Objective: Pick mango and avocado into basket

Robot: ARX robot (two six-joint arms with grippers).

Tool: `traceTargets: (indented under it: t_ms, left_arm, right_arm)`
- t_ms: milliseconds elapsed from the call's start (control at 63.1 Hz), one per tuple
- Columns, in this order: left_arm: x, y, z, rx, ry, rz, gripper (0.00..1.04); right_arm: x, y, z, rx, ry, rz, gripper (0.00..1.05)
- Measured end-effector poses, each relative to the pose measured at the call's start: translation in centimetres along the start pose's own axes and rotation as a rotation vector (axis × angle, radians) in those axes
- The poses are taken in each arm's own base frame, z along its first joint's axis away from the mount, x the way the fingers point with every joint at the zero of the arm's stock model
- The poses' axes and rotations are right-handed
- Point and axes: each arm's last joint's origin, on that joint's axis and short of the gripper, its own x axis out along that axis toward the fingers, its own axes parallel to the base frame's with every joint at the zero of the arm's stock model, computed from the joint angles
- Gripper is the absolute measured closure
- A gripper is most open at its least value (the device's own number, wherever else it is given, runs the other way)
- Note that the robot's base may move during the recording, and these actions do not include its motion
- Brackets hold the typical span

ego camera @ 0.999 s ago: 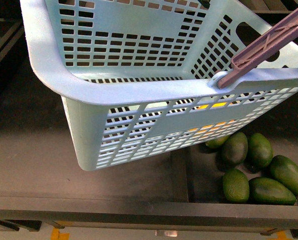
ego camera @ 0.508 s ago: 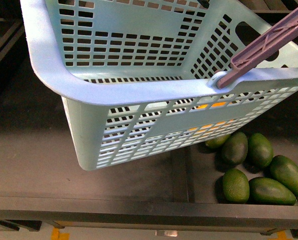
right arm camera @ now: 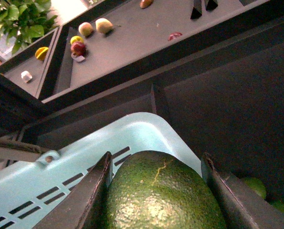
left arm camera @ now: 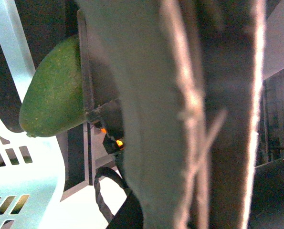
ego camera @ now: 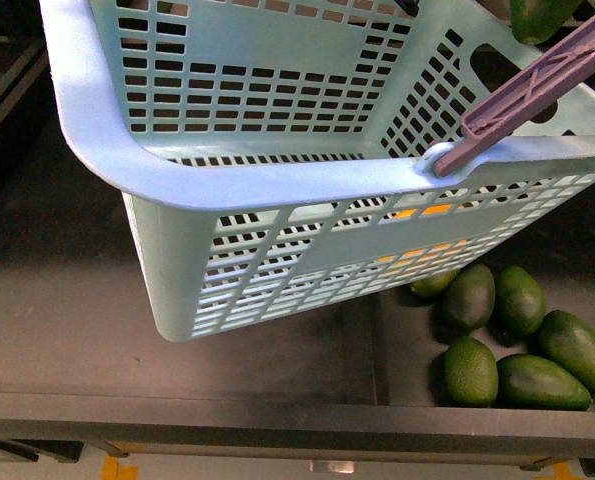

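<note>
The pale aqua basket [ego camera: 277, 185] hangs tilted and fills the upper front view, its brown handle [ego camera: 537, 85] running up to the right. Yellow-orange skin of the mango [ego camera: 422, 212] shows through the slots, inside the basket. In the left wrist view the blurred handle [left arm camera: 189, 119] fills the picture and hides my left gripper, which is shut on it. My right gripper [right arm camera: 156, 191] is shut on a dark green avocado [right arm camera: 161, 195], held just over the basket's corner rim [right arm camera: 84, 162]. That avocado [ego camera: 539, 18] also shows at the top right of the front view.
Several loose avocados [ego camera: 522, 340] lie in a dark bin at the lower right, behind a front ledge [ego camera: 277, 415]. A divider [ego camera: 362, 340] separates that bin from the dark tray on the left. Far shelves hold assorted fruit [right arm camera: 94, 26] beside a leafy plant [right arm camera: 22, 19].
The avocado in my right gripper has come into the front view at the top right, over the basket's far corner. The basket and its handle have not moved.
</note>
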Motion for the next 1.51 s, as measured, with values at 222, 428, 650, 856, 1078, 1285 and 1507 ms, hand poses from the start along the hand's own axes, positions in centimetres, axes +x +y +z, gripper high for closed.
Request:
traceTargets:
  t_ms: [222,428,650,856,1078,1285,1507]
  left_arm:
    - [0.0,0.0,0.0,0.0,0.001,0.0,1.0]
    - [0.0,0.0,0.0,-0.006,0.0,0.001,1.0]
    - [0.0,0.0,0.0,-0.001,0.006,-0.001,1.0]
    - [0.0,0.0,0.0,-0.003,0.002,0.0,1.0]
    - [0.0,0.0,0.0,-0.005,0.002,0.0,1.0]
    - [0.0,0.1,0.1,-0.001,-0.001,0.001,1.0]
    - [0.0,0.0,0.1,-0.005,-0.001,0.001,1.0]
  right_arm:
    - [0.0,0.0,-1.2,-0.004,0.039,-0.002,0.34]
    - [0.0,-0.2,-1.3,0.001,0.041,-0.02,0.08]
    - [-2.9,-3.8,0.4,0.003,-0.007,-0.119,0.09]
    - [-11.0,-7.5,2.5,-0.166,-0.162,-0.112,0.17]
    - [-15.6,-7.0,-0.1,-0.392,-0.325,-0.042,0.49]
    - [-17.6,-7.6,-3.0,-0.425,-0.288,-0.041,0.81]
    - [-21.8,-8.7,-6.5,-0.438,-0.256,-0.052,1.03]
